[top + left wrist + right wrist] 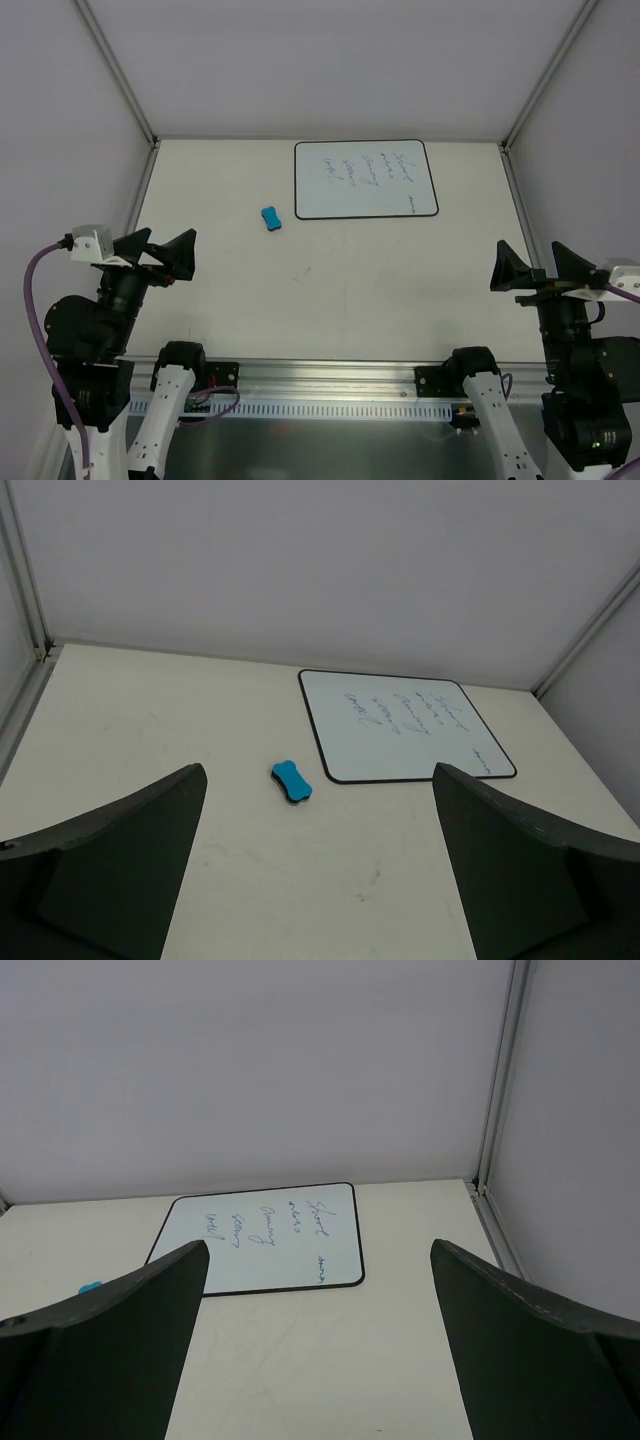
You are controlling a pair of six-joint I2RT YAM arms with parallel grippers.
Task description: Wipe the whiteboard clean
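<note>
written whiteboard (366, 180) flat on table (330, 290), blue eraser (271, 218) beside

Two arms with black joints rise from the lower corners of the frame. The left tool (158, 251) and right tool (540, 268) each carry two dark, wedge-shaped fingers (110, 870). White shells (165, 398) cover the lower links. A purple cable (35, 320) loops down the left edge below a white wrist bracket (90, 243).

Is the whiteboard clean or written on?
Written on: blue handwriting covers the whiteboard; the blue eraser lies apart, left of it.
</note>
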